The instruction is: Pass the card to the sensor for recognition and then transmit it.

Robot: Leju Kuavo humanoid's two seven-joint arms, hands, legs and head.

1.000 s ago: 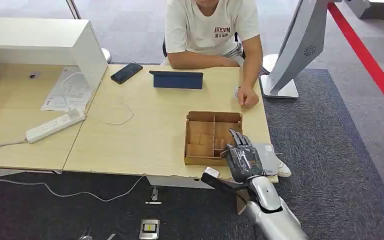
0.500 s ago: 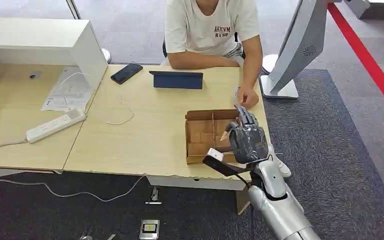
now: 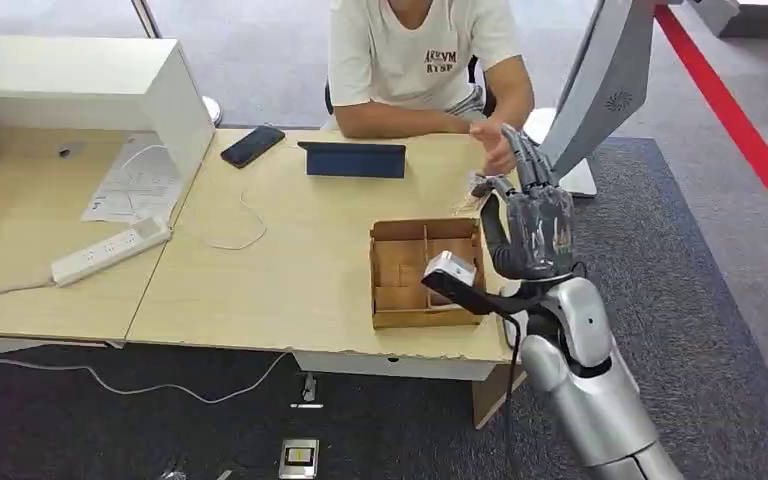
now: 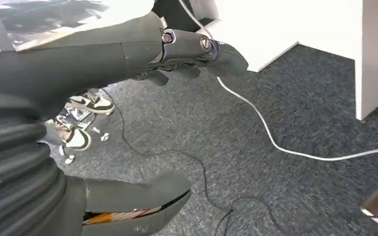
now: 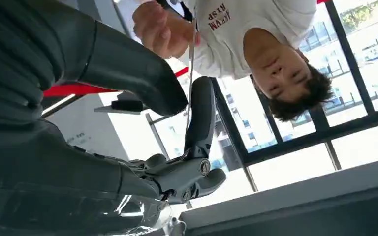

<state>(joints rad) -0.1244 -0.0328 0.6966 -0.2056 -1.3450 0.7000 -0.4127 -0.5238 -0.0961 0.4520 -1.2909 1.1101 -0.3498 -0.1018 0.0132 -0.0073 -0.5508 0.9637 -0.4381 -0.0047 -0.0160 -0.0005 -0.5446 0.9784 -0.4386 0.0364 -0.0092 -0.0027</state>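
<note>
The right hand (image 3: 530, 225) is raised above the far right corner of the pale wooden counter (image 3: 290, 260), fingers upright, pinching a thin pale card (image 5: 191, 59) edge-on between its thick grey thumb (image 5: 133, 69) and a darker finger (image 5: 202, 115). Just beyond its fingertips, a person's hand (image 3: 495, 150) waits open behind the card. Below and nearer than the right hand sits the shallow brown cardboard tray with dividers (image 3: 400, 275). The left hand (image 4: 128, 147) hangs over dark grey carpet (image 4: 295, 118), fingers apart, holding nothing.
</note>
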